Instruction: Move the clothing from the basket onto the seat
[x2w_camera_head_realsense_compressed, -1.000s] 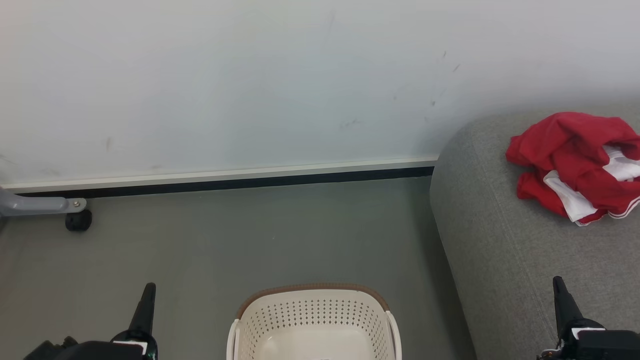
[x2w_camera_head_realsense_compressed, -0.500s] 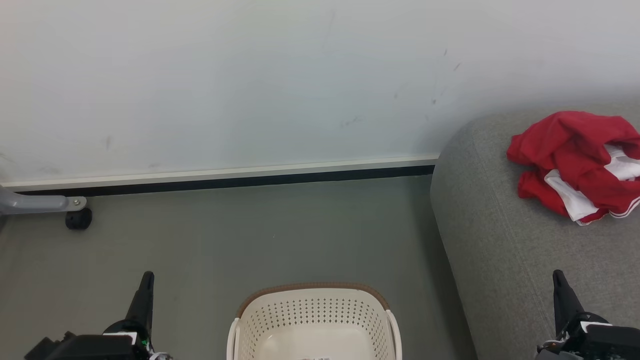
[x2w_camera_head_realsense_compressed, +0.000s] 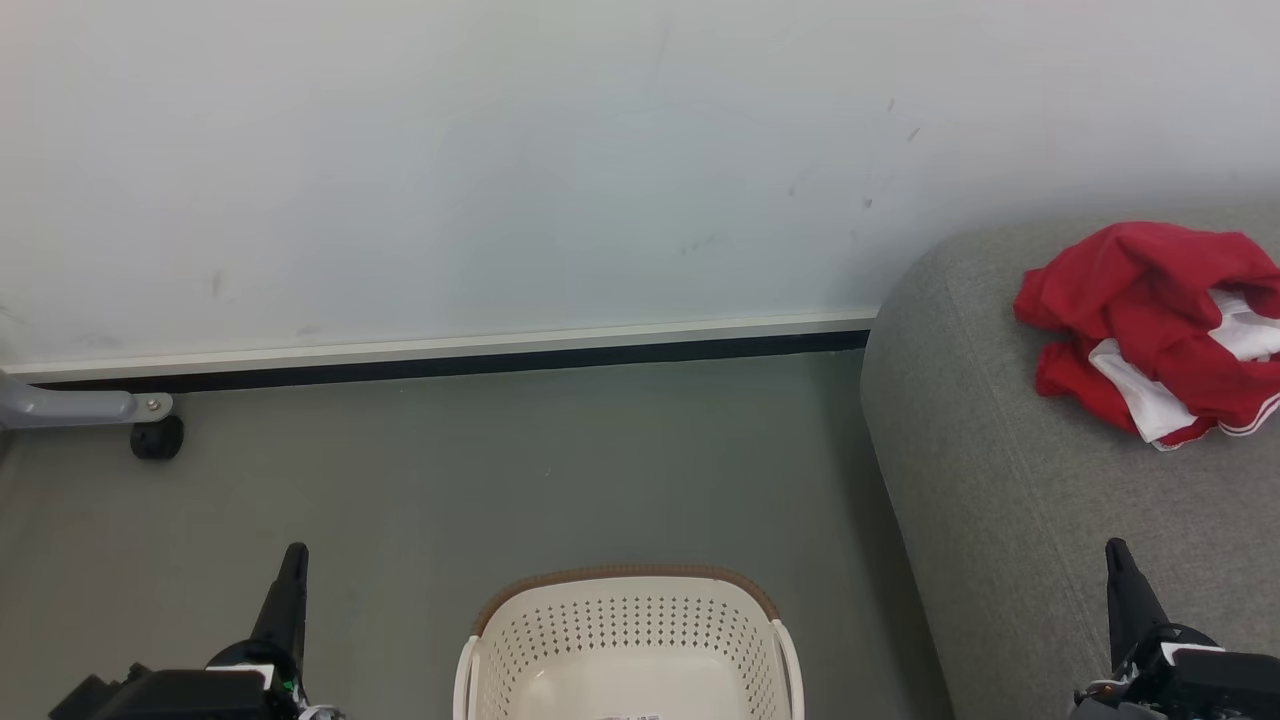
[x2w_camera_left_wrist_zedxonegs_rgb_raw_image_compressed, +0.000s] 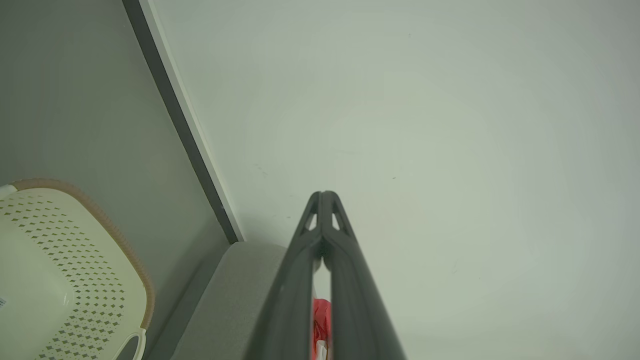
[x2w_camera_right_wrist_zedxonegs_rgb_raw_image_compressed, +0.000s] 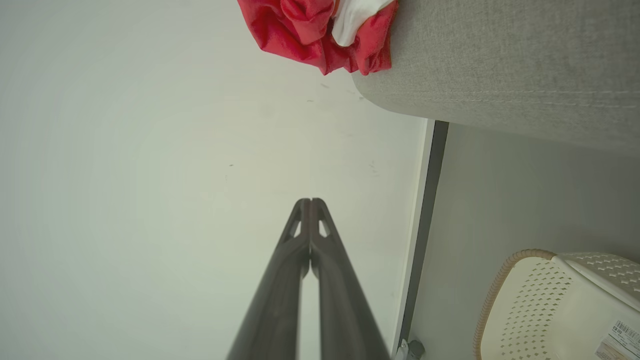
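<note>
The red and white clothing (x2w_camera_head_realsense_compressed: 1150, 325) lies in a crumpled heap on the grey seat (x2w_camera_head_realsense_compressed: 1010, 500) at the right; it also shows as clothing (x2w_camera_right_wrist_zedxonegs_rgb_raw_image_compressed: 320, 30) on the seat (x2w_camera_right_wrist_zedxonegs_rgb_raw_image_compressed: 500, 65) in the right wrist view. The cream basket (x2w_camera_head_realsense_compressed: 625, 645) stands on the floor at the bottom centre, its visible inside bare but for a label. My left gripper (x2w_camera_head_realsense_compressed: 293, 556) is shut, left of the basket, holding nothing. My right gripper (x2w_camera_head_realsense_compressed: 1114, 549) is shut over the seat's front, well short of the clothing. The wrist views show each pair of fingers, left (x2w_camera_left_wrist_zedxonegs_rgb_raw_image_compressed: 324, 195) and right (x2w_camera_right_wrist_zedxonegs_rgb_raw_image_compressed: 310, 201), pressed together.
A white wall with a white-and-black skirting board (x2w_camera_head_realsense_compressed: 450, 355) runs behind the grey floor. A grey frame leg with a black castor (x2w_camera_head_realsense_compressed: 155, 438) stands at the far left by the wall. The basket (x2w_camera_left_wrist_zedxonegs_rgb_raw_image_compressed: 60, 280) sits close beside the seat's side.
Both grippers have shifted slightly up the head view during the first half second, then held still. Clothing and basket have stayed put.
</note>
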